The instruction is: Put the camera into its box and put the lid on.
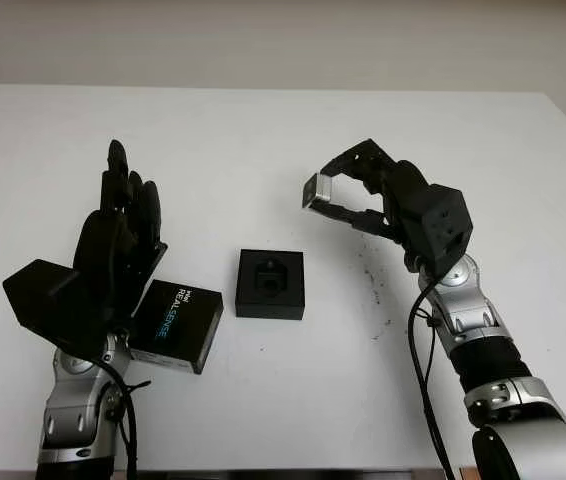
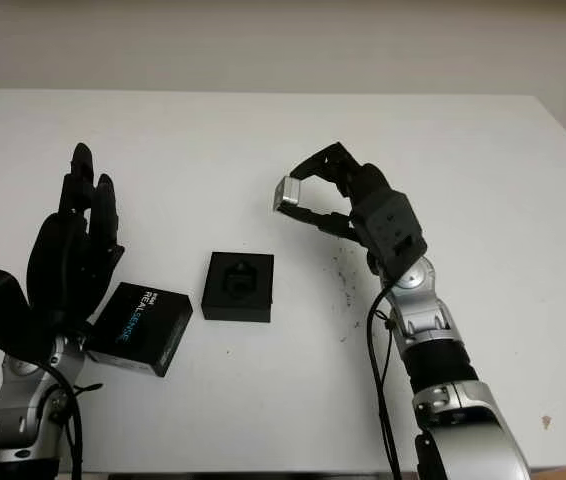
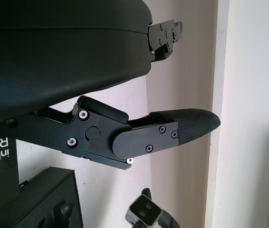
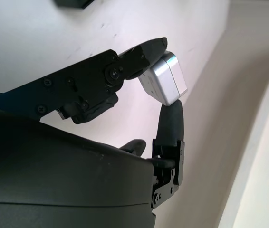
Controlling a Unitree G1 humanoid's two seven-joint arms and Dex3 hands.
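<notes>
- Right hand (image 1: 335,200): raised above the table (image 1: 263,130), fingertips pinching the silver camera (image 1: 317,189).
- Box (image 1: 270,283): open at mid-table, bare surface on all sides.
- Lid (image 1: 177,325): left of the box, apart.
- Left hand (image 1: 118,235): open, holding nothing, above the lid's left edge.

Bare white worktop (image 1: 293,150) surrounds the open black square box (image 1: 270,283); the black printed lid (image 1: 177,325) lies beside its left.
</notes>
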